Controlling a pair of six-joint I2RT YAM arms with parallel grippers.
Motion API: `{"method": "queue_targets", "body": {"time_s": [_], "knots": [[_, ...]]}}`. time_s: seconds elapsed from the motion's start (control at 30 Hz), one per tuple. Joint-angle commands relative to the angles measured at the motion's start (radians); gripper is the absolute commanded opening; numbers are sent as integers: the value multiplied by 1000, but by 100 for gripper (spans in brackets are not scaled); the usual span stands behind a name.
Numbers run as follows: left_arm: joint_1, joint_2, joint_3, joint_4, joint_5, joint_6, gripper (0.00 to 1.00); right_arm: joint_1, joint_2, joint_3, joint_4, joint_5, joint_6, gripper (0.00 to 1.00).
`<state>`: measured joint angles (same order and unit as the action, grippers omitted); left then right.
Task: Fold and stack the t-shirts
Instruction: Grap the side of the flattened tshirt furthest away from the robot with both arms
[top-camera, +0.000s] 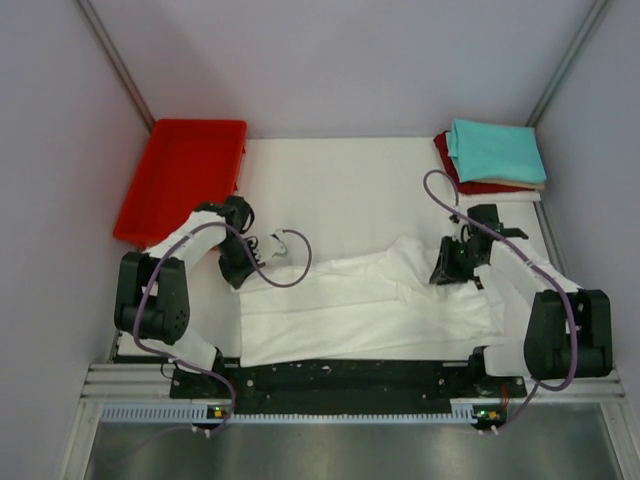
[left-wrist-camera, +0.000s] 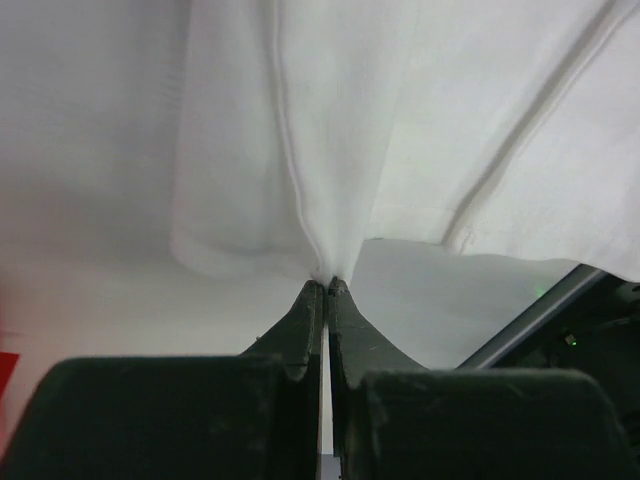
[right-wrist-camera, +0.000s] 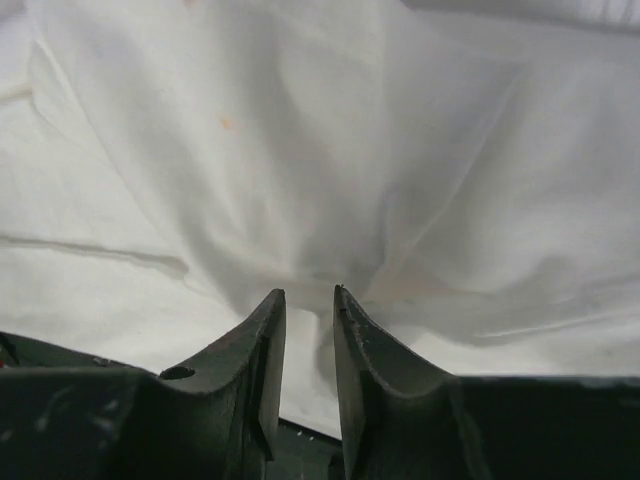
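The white t-shirt (top-camera: 370, 300) lies spread across the lower middle of the top view, on the white table (top-camera: 340, 185) just above the dark rail at the arms' bases, its lower edge running nearly straight and its upper edge rumpled into folds. At the left of that view the left gripper (top-camera: 262, 248) sits at the shirt's upper left corner; in the left wrist view this same gripper (left-wrist-camera: 328, 285) has its two dark fingers pressed flat together, with a seam of the white cloth gathered to a point and pinched right at their tips (the fabric fans out upward from there, filling most of the frame). At the right of the top view the right gripper (top-camera: 447, 268) meets the shirt's upper right part, where the cloth rises into a soft peak. In the right wrist view the right gripper (right-wrist-camera: 310, 295) has its fingers narrow, only a slim gap between them, and the rumpled white fabric is beneath the tips, creases radiating away from that spot. In the upper right corner of the top view, well apart from the spread shirt, a folded teal t-shirt (top-camera: 495, 150) rests on top of a folded dark red one (top-camera: 470, 183), with a thin cream edge (top-camera: 538, 185) showing beneath the teal. A red tray (top-camera: 180, 175) sits at the upper left, beside the left arm.
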<state>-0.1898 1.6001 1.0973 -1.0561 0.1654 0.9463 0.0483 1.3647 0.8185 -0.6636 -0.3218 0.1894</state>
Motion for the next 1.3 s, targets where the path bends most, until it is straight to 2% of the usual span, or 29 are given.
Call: {"method": "queue_targets", "body": {"time_s": [0.0, 0.17, 0.3, 0.4, 0.6, 0.7, 0.83, 1.1, 1.2, 1.23, 1.27], "knots": [[0, -25, -50, -16, 28, 32, 0, 7, -93, -74, -22, -132, 133, 26], [0, -5, -31, -7, 28, 34, 0, 59, -185, -53, -129, -112, 179, 44], [0, 7, -20, -1, 29, 39, 0, 56, -214, 28, -136, 113, 151, 53], [0, 18, -13, -1, 28, 39, 0, 21, -129, 80, -44, 129, 113, 53], [-5, 34, 1, 2, 31, 28, 0, -77, 132, 189, 73, 167, 114, 44], [-8, 34, 4, 1, 31, 28, 0, -82, 154, 197, 87, 234, 114, 48], [-11, 38, 9, -1, 32, 28, 0, -82, 166, 166, 142, 158, 105, 51], [-13, 29, 21, -16, 19, 26, 0, -82, 231, 163, 170, 58, 128, 32], [-13, 26, 24, -18, 13, 23, 0, -82, 223, 179, 164, 72, 124, 13], [-13, 26, 27, -21, 13, 20, 0, -84, 218, 186, 162, 76, 114, 4], [-13, 27, 35, -18, 8, 14, 0, -85, 220, 198, 159, 78, 105, 0]]}}
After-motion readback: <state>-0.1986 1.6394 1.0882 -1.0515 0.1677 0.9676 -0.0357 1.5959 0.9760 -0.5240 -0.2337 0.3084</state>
